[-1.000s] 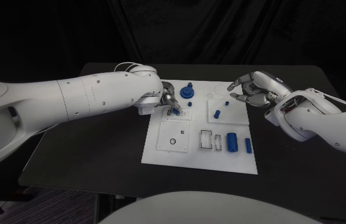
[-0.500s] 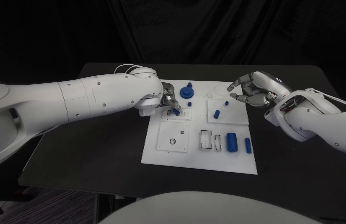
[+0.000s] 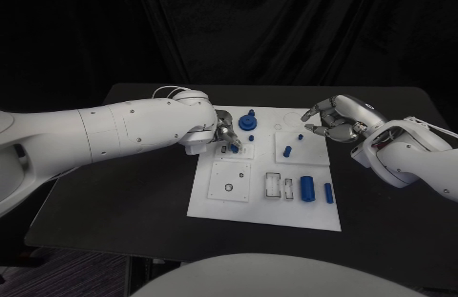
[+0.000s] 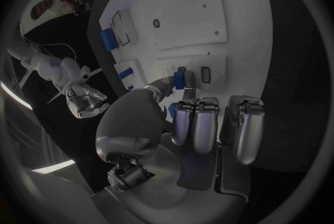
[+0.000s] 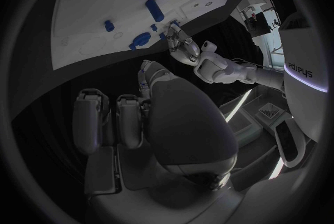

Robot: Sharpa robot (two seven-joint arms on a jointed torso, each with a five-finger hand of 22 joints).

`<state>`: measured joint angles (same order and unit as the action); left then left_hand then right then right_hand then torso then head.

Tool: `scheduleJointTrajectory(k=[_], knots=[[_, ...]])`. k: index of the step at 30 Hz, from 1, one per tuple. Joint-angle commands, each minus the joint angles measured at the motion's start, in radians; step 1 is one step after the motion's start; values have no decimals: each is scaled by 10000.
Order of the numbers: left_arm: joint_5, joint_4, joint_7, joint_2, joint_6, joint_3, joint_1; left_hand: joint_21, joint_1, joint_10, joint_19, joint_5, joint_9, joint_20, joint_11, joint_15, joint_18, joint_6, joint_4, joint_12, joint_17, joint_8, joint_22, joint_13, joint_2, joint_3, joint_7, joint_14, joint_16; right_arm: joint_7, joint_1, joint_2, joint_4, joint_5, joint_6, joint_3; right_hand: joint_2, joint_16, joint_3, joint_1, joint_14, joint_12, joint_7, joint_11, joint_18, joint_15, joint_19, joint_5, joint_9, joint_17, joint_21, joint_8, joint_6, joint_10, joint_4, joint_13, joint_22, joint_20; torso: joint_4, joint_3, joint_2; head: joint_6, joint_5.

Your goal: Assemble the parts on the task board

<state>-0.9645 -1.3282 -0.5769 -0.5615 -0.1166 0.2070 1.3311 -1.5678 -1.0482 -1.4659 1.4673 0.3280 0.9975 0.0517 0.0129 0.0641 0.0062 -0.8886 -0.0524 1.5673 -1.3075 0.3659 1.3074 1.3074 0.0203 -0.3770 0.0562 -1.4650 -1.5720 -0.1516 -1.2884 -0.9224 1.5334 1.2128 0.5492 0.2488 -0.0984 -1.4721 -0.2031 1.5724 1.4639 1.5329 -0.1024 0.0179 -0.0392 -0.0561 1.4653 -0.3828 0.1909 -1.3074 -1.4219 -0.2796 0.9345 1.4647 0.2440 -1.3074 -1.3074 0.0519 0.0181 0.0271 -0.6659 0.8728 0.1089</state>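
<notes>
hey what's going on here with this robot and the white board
The robot is fitting small blue parts into a white task board on a black table. Its left hand pinches a small blue piece at the board's upper left panel, right by a slot there. The right hand hovers at the board's far right corner with fingers curled and nothing visible in it. A large blue cylinder and other blue pieces lie loose on the board.

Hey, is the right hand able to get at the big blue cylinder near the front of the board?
Probably yes. The right hand hovers empty over the board's far right; the cylinder lies uncovered on that side.
</notes>
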Motion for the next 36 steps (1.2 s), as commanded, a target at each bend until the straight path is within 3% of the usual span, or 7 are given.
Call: scheduleJointTrajectory(k=[1,36], knots=[[13,-1,13,24,-196,40,-91,-30,126,-1049,1035,-49,14,-23,38,18,-62,-27,2,35,-2633,-69,2634,2634,14,-79,-16,-1058,12,214,26,-5,-12,5,-96,-7,92,36,-55,-14,696,-34,-50,50,-24,82,300,-23,-9,-742,31,59,2,543,17,-1853,-1950,83,1,2,-5,-2,13],[13,-89,-213,-57,-508,40,-95,-30,125,-1049,1035,-82,57,-27,49,29,-62,-69,47,35,-2633,-108,2634,2634,-8,-154,-29,-1058,12,372,26,3,-39,5,-309,-7,90,41,-61,-16,694,-41,-55,54,-28,84,293,-28,-19,-733,47,73,-18,536,11,-1842,-1944,85,5,-4,-3,-2,56]])
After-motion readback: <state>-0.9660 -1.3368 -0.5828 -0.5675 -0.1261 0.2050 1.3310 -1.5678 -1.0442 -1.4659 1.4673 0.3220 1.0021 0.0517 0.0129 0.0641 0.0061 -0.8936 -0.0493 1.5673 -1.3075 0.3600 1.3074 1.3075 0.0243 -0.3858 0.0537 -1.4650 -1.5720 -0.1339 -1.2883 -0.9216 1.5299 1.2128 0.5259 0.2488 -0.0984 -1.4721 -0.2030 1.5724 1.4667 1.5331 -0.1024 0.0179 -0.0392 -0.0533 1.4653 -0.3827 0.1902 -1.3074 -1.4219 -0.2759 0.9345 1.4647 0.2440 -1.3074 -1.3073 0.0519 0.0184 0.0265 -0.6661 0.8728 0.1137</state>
